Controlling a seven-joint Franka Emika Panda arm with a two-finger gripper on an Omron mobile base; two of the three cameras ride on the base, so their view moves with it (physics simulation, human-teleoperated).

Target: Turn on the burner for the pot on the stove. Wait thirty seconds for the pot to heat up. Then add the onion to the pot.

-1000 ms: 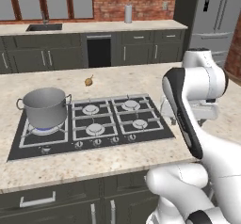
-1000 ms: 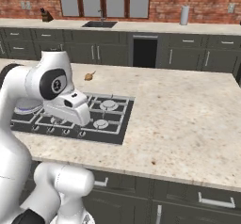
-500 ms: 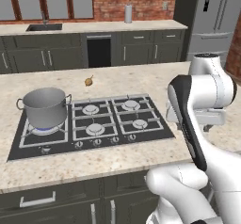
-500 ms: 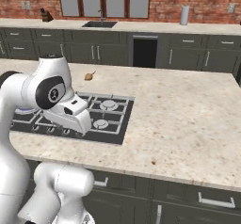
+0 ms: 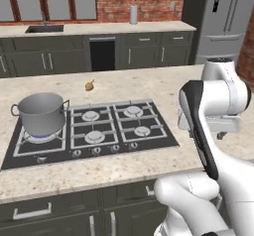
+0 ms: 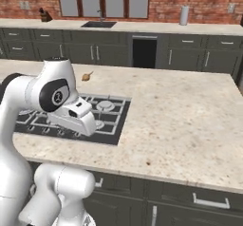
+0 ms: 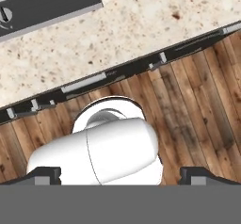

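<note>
1. I see the pot [image 5: 40,113] at the left end of the stove [image 5: 149,138], standing on a burner [image 5: 37,138] with a blue flame.
2. The onion [image 5: 89,86] lies on the counter [image 5: 163,86] just behind the stove.
3. My gripper [image 7: 120,173], its 2 tips wide apart and empty, looks down past the counter's front edge, well apart from onion and pot.

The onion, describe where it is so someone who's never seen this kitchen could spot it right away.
Start at the black stove set into the speckled island counter. Look past its far edge, toward the wall cabinets: the onion lies alone on the bare stone. It is a small golden-brown bulb with a thin stem, far smaller than the grey pot on the stove.
</note>
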